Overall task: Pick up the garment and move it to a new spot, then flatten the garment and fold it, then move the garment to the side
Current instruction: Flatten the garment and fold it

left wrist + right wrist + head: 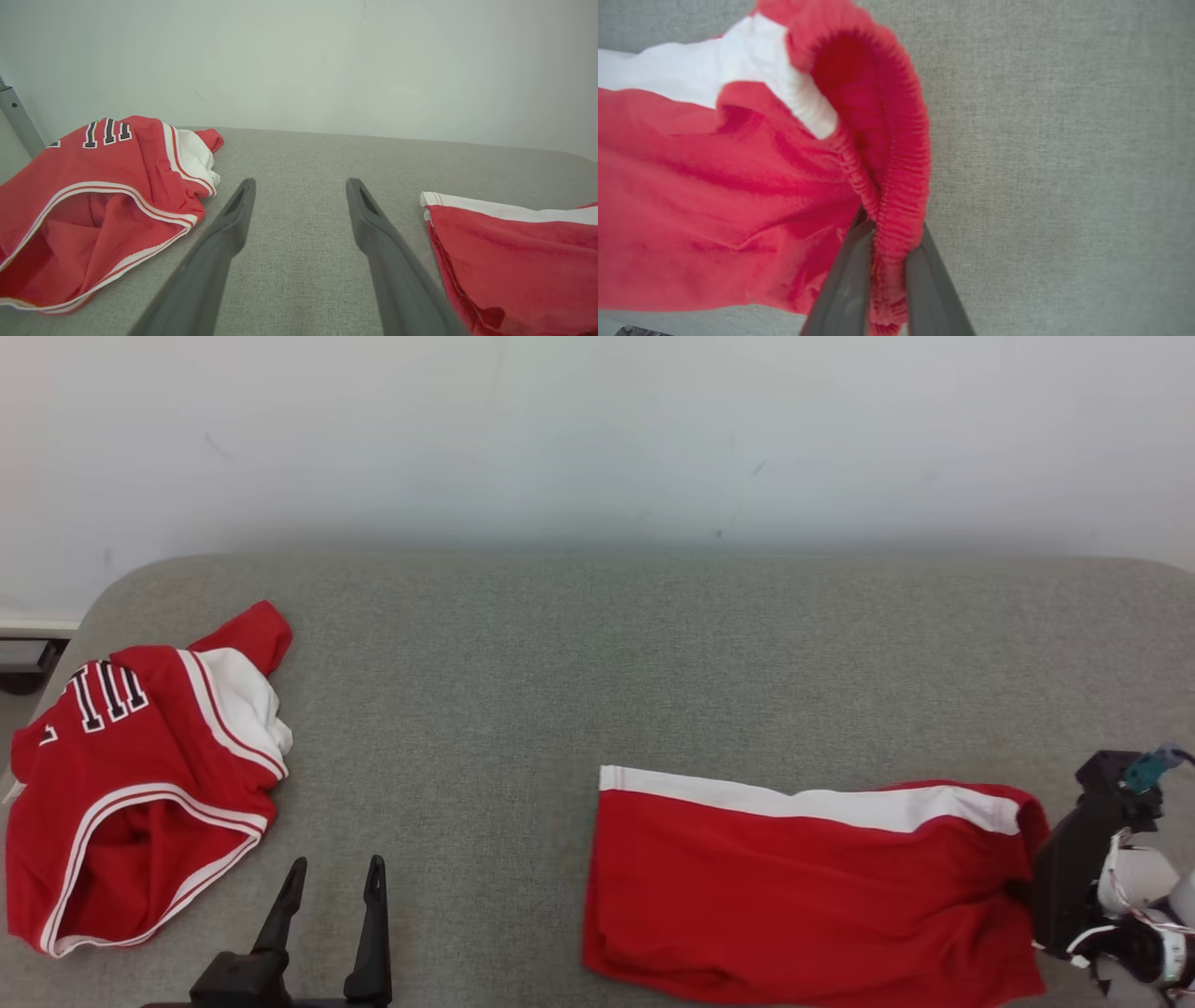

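The red shorts [812, 887] were laid out flat on the grey cushion [597, 653], at its near right part, with the white stripe [840, 803] along their far edge. The right gripper [891, 233] was closed narrowly on the waistband [906, 154] at the right end of the shorts. In the right wrist view the gathered elastic was seen pinched between the two fingers [850, 280], and both layers appeared to be taken. The left gripper [337, 868] was held wide open and empty over bare cushion, between the shorts and a crumpled red jersey [140, 775] that lay well apart at the left end.

The shorts were judged to be flattened already, perhaps folded, so the step in hand was taken to be a fold, with the waistband end brought over leftward onto the shorts. For this to be done well, the pinch would need to be kept firm, since elastic can be drawn out of a shallow grip. A low, slow sweep over the shorts would be preferred to a high lift, because a garment hung from one end would be bunched and its shape lost. The far, unheld end would need to be watched for rucking, and the jersey to be left undisturbed.
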Controlling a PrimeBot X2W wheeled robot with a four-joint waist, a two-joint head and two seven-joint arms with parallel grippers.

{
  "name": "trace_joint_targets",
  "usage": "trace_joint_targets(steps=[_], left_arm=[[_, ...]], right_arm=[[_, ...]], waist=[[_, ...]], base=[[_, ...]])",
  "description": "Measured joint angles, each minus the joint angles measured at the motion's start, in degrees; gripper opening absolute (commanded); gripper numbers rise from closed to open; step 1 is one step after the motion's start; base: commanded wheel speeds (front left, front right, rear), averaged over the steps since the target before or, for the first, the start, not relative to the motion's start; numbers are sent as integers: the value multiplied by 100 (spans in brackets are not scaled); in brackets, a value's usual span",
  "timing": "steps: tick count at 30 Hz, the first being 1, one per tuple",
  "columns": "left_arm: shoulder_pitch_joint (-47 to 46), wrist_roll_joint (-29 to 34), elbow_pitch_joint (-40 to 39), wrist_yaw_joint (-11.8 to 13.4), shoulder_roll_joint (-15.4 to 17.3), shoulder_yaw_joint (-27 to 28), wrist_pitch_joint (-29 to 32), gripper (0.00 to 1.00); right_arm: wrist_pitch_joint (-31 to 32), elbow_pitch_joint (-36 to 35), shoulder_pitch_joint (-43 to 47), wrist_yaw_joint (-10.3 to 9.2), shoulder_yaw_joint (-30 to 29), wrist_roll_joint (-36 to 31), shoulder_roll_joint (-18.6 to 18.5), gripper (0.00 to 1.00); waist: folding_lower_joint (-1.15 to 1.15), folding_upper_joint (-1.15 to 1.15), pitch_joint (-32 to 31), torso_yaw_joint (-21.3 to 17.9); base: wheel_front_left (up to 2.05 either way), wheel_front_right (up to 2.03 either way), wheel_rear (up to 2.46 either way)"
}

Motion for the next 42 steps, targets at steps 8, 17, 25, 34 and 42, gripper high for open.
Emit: trace_joint_targets(steps=[8,17,25,34,42], left_arm=[[6,252,52,0,122,-104,225,100],[7,269,54,0,135,-67,357,100],[3,268,51,0,102,-108,436,100],[-136,268,74,-49,-34,-257,527,100],[-258,267,218,-53,-155,-356,578,100]], right_arm=[[182,-247,-11,116,-110,156,-216,0],[804,-957,-141,627,-345,1218,68,0],[1254,-1379,-138,586,-515,1922,339,0],[1497,-1355,-337,200,-412,1967,701,0],[1592,-1025,-683,47,-225,1929,1071,0]], waist=[[0,0,-21,-92],[0,0,-48,-110],[0,0,-25,-29],[0,0,77,197],[0,0,162,518]], base=[[0,0,0],[0,0,0],[0,0,0],[0,0,0],[0,0,0]])
